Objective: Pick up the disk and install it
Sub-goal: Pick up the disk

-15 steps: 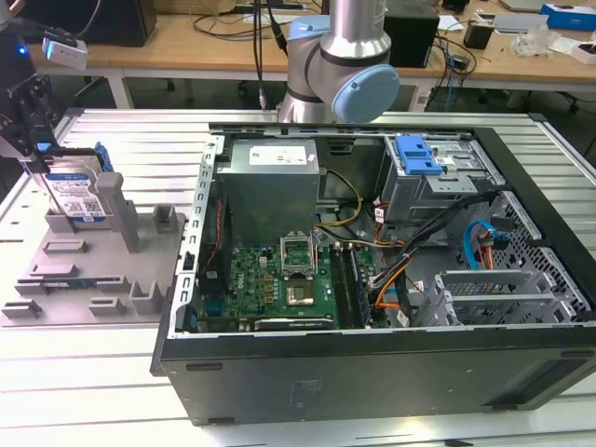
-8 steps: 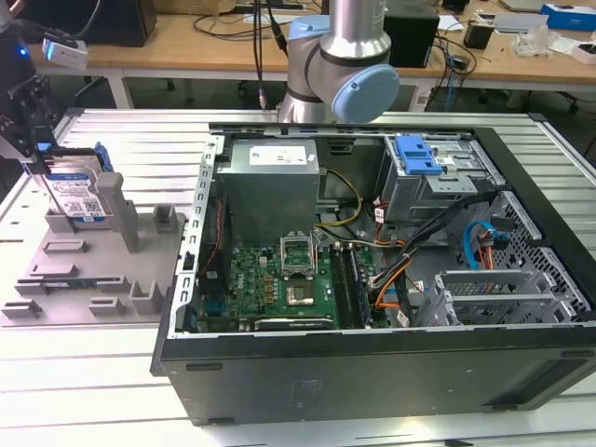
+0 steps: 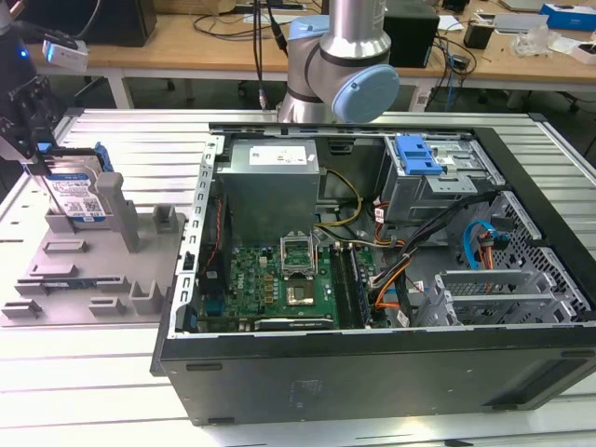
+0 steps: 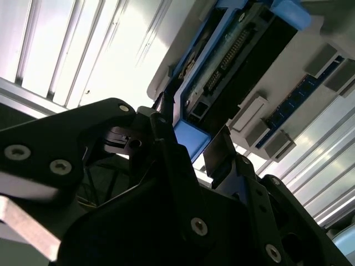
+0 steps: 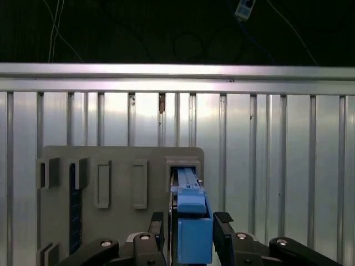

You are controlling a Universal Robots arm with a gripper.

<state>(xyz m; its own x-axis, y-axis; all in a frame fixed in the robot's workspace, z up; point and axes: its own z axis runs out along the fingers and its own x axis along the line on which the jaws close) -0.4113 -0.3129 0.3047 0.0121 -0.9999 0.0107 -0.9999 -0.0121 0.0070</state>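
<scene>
So far the gripper is only placed around the disk; neither the lift nor the install shows as done.

- The disk (image 3: 76, 191) stands on edge in a slot of the grey fixture tray (image 3: 88, 279), at the exterior view's left, well apart from the open computer case (image 3: 372, 368). Its label faces outward and the blue carrier frames it.
- The gripper (image 5: 191, 219) sits over the disk's upper edge. In both wrist views the fingers (image 5: 223, 224) lie one on each side of the blue carrier, not yet closed against it. Judged not yet closed on the disk.
- The disk looks seated: in the first wrist view its far end sits inside the tray's slot. In the exterior view its lower edge is down among the tray's grey posts. Judged not yet raised.
- The tray rests on the slatted aluminium table (image 3: 93, 382), just beside the case's side wall.
- Inside the case, the grey power-supply box (image 3: 270, 182) is at the back and the green motherboard (image 3: 279, 279) is below it.
- A metal drive cage (image 3: 447, 191) with a blue latch (image 3: 416, 154) on top sits toward the exterior view's right. Whether the cage has a free bay I cannot tell.

Progress, as a judgement: the first step is partly done, with the gripper around the disk but not yet gripping it. Outstanding are carrying it across to the case and seating it in a bay.
</scene>
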